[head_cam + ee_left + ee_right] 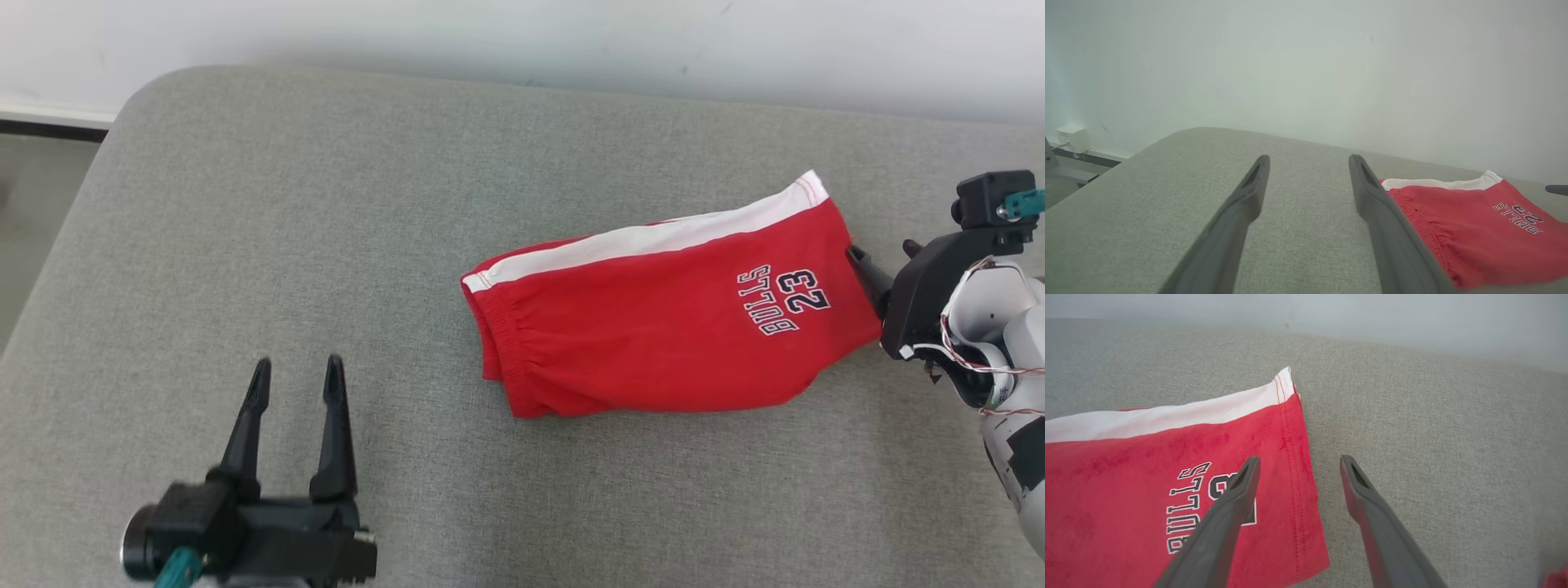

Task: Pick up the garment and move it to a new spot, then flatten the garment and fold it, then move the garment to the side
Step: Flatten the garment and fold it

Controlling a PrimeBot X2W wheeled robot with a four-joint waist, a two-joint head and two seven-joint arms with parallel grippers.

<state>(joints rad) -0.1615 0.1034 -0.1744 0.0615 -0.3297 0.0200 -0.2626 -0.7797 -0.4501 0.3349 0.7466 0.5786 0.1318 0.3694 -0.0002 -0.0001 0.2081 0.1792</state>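
Shorts [661, 318] folded, lying right of centre on cushion [326, 204].
Left gripper [297, 363] wide, empty, well apart; right gripper [1299, 459] wide, empty, astride the hem. Risks pinching a single layer at the next grab and pulling the fold open.

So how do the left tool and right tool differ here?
The left tool is over bare cushion, clear of the shorts; the right tool straddles the shorts' hem. The left tool points forward; the right tool points in from the right. Both are open, holding nothing.
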